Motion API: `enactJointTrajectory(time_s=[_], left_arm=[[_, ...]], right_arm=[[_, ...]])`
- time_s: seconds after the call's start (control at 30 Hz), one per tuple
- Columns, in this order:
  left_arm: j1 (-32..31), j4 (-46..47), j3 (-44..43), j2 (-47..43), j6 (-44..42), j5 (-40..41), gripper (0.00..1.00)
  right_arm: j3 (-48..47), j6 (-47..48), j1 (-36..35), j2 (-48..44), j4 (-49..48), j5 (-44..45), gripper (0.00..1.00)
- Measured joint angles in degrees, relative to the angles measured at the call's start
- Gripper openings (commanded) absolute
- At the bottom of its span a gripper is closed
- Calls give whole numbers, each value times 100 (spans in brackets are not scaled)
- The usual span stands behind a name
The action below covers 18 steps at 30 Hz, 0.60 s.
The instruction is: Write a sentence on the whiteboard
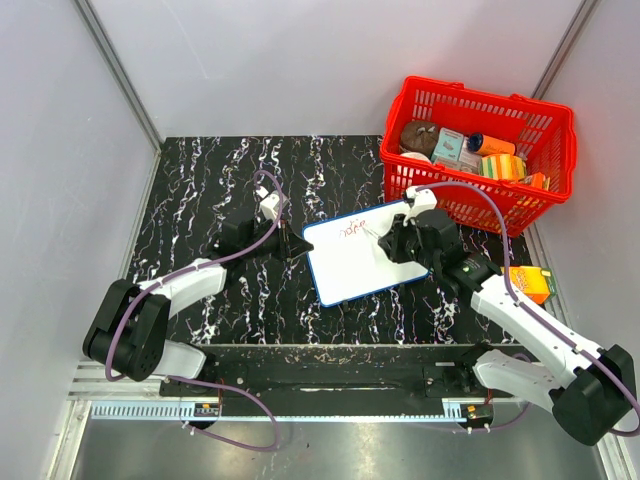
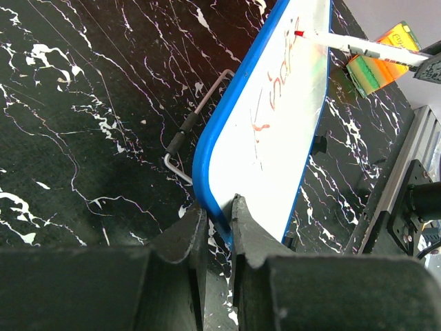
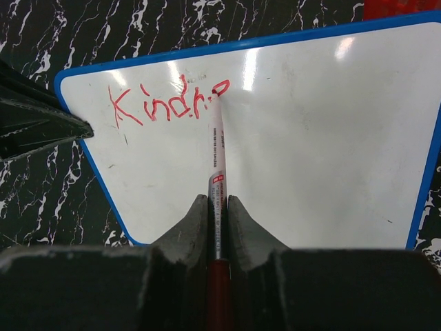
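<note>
Red ink is spelling out the sentence [image 3: 165, 103] on the whiteboard [image 1: 360, 255], which is sitting on the black marbled table [image 1: 200, 180] just beside the red basket [image 1: 470, 205], on the basket's side nearer the arms. The writing step is under way: the letters are reading roughly "Kindn", with a partial stroke after them. The right gripper [image 3: 217, 200] is clamped on the marker [image 3: 217, 158], whose tip is touching the board at the word's end closer to the basket. The left gripper [image 2: 217, 207] is pinching the board's blue frame at the edge farthest from the basket. Next, I judge, the tip is going to need small, light strokes toward the basket to finish the word without shoving the board.
</note>
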<state>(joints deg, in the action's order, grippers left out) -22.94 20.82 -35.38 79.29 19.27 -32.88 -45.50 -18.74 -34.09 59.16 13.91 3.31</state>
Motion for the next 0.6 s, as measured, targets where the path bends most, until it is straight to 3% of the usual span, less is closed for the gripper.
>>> enactJointTrajectory(time_s=[0.6], left_arm=[[0,-9,-4,0,-2,0,0]], right_arm=[[94,-4,0,-197,398,57,0]])
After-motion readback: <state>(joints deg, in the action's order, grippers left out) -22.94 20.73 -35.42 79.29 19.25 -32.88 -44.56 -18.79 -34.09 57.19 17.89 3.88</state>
